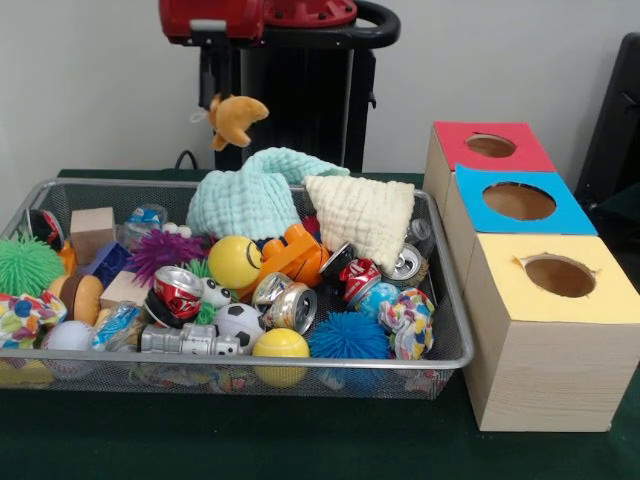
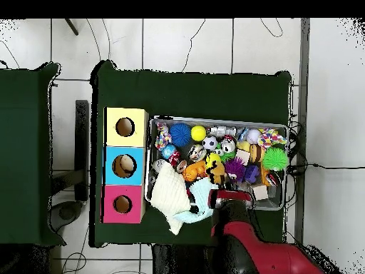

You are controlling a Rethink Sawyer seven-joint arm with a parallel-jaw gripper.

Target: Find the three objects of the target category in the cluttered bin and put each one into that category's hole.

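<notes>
The wire mesh bin (image 1: 232, 357) stands on the green table, full of toys, balls, crushed cans and cloths; it also shows in the overhead view (image 2: 214, 120). My gripper (image 1: 213, 100) hangs above the bin's far rim, shut on a small yellow-orange plush toy (image 1: 238, 119) that dangles in the air. In the overhead view the gripper (image 2: 229, 195) is over the bin's edge nearest the robot base. Three wooden boxes stand beside the bin, each with a round hole: red top (image 1: 450, 140), blue top (image 1: 480, 215), yellow top (image 1: 510, 292).
In the bin lie a mint cloth (image 1: 250, 195), a cream cloth (image 1: 365, 215), a yellow ball (image 1: 233, 262), crushed cans (image 1: 290, 305), a soccer ball (image 1: 238, 322), a blue spiky ball (image 1: 348, 337) and a green spiky ball (image 1: 25, 265). Overhead, the boxes (image 2: 110, 165) stand left of the bin.
</notes>
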